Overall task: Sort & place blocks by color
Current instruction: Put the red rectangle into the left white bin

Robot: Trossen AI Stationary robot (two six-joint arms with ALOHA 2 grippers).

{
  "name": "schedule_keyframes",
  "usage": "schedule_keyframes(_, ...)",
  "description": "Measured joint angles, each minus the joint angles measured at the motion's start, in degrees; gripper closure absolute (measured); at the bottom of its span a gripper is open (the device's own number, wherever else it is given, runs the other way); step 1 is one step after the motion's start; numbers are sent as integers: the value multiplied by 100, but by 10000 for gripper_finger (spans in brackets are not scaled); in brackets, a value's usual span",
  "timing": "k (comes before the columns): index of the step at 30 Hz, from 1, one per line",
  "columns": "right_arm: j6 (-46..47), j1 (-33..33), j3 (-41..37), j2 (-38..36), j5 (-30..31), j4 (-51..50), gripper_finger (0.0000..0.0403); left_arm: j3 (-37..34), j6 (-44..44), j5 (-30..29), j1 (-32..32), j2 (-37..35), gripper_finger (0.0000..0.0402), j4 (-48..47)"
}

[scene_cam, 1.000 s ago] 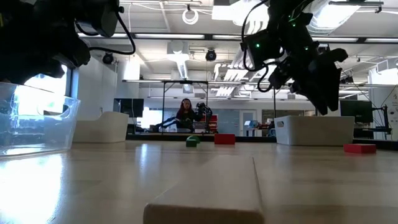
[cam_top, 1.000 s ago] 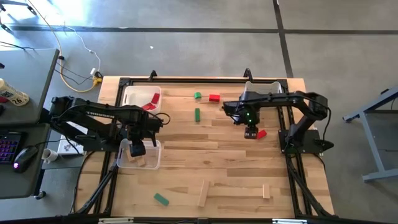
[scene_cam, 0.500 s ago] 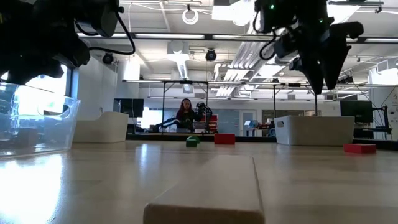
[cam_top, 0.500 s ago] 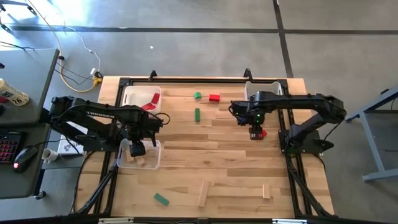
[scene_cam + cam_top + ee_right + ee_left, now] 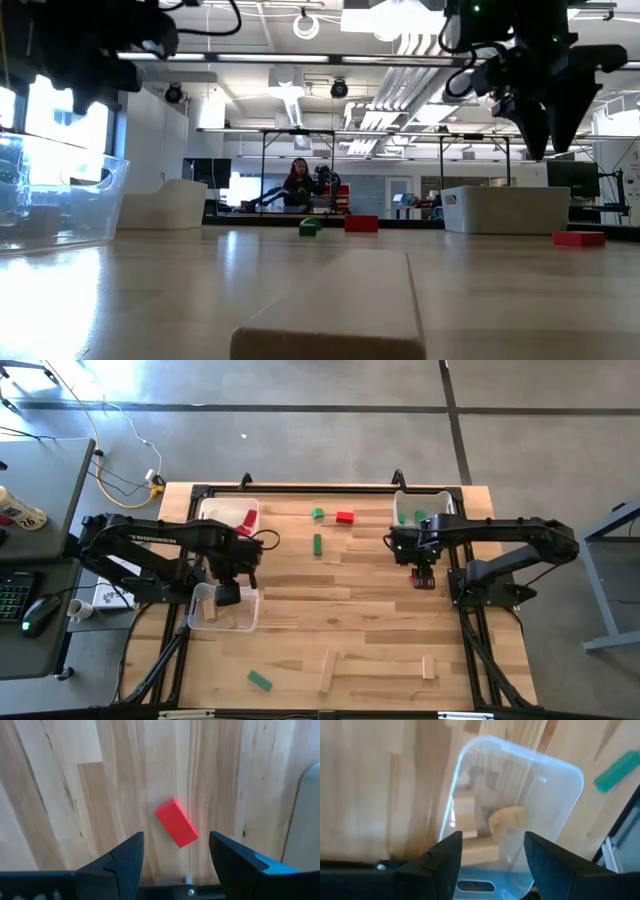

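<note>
Red block (image 5: 176, 823) lies flat on the table (image 5: 360, 630), just beside the white bin (image 5: 408, 503), skewed to the jaws' line. Risk: closing on its corners would spin or squirt it away. Right gripper (image 5: 176, 865) hangs directly above, open, empty. Left gripper (image 5: 492, 857) — open, empty — over the clear bin (image 5: 565, 785) of plain wood blocks (image 5: 507, 817); clearance probably adequate.

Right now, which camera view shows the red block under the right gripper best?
The right wrist view: the small red wooden block lies unobstructed between open fingers. The high view mostly hides it beneath the right gripper; the low view shows only its side.
</note>
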Motion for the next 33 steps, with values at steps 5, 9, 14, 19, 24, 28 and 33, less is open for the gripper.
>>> schedule_keyframes(5, -365, -2, -395, -113, 17, 404, 192, 446, 46, -148, 43, 0, 202, -1)
schedule_keyframes(9, -390, -2, -501, -69, 18, 510, 192, 763, 66, -342, 98, -2, 202, 1)
schedule_keyframes(14, -394, -2, -508, 108, 38, 535, 192, 999, 110, -907, 98, -2, 202, 3)
schedule_keyframes(19, -649, 6, -268, 424, 46, 574, 192, 1065, 112, -1170, 98, -2, 202, 21)
schedule_keyframes(24, -1472, 69, -53, 791, 382, 503, 192, 1065, 112, -1175, 98, -2, 202, 47)
schedule_keyframes(28, -1822, 119, -52, 1140, 381, 206, 192, 1065, 112, -1175, 98, -2, 202, 47)
schedule_keyframes(33, -1800, 250, -52, 1570, 385, 203, 192, 1065, 112, -1175, 98, -2, 202, 56)
